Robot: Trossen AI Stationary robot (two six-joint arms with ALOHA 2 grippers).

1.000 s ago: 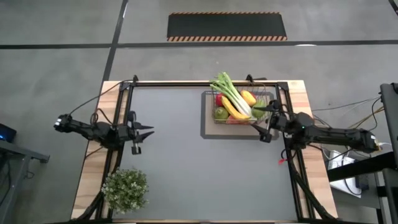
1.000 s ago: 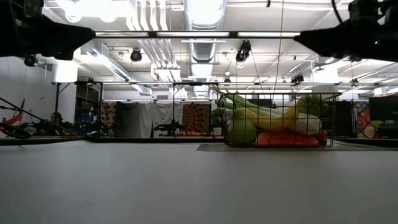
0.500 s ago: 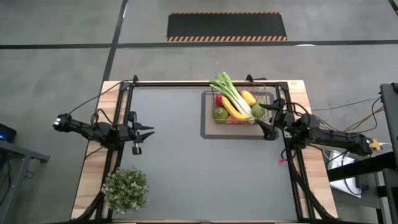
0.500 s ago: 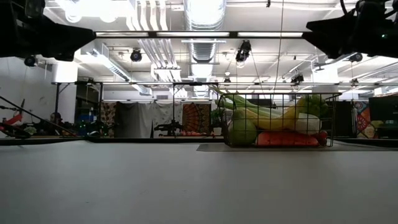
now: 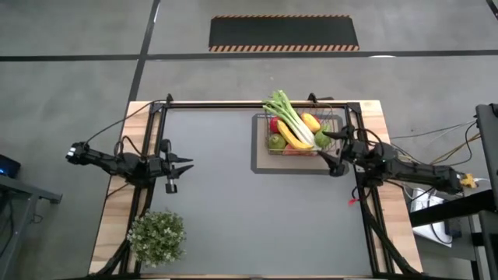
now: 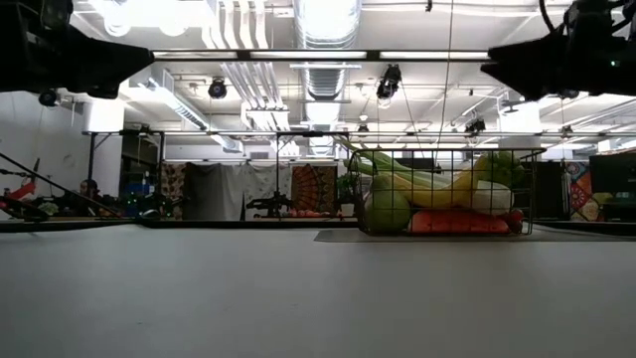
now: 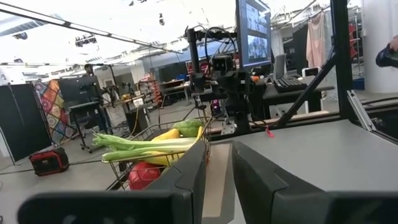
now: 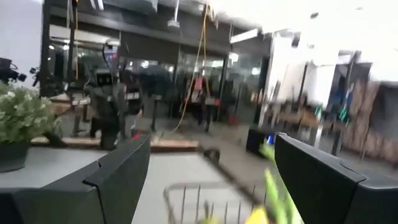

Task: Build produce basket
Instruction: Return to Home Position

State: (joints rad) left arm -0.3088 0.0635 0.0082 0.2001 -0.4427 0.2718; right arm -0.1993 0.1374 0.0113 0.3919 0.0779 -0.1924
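The wire basket (image 5: 336,124) stands on a dark mat at the table's far right, filled with produce: a long leek (image 5: 289,115), a banana (image 5: 289,138), a lime (image 5: 275,141), an orange mango (image 5: 310,122), a green pepper (image 5: 322,139) and a red piece (image 5: 274,125). The low view shows the basket (image 6: 442,191) too. My right gripper (image 5: 329,151) is open and empty, raised in the air at the basket's near right corner; its wide-apart fingers show in the right wrist view (image 8: 211,155). My left gripper (image 5: 189,162) waits at the table's left, empty, its fingers (image 7: 219,149) a narrow gap apart.
A bushy potted plant (image 5: 157,236) stands at the near left corner. The dark mat (image 5: 261,162) lies under the basket. A black frame rail (image 5: 233,104) runs along the far edge, with uprights at both sides. The grey table top (image 5: 241,210) lies between the arms.
My right gripper has shifted a little beside the basket's near right corner, first back toward the right edge, then toward the basket again, and its arm has swung slightly. It stays open and empty. The basket and the produce have kept still.
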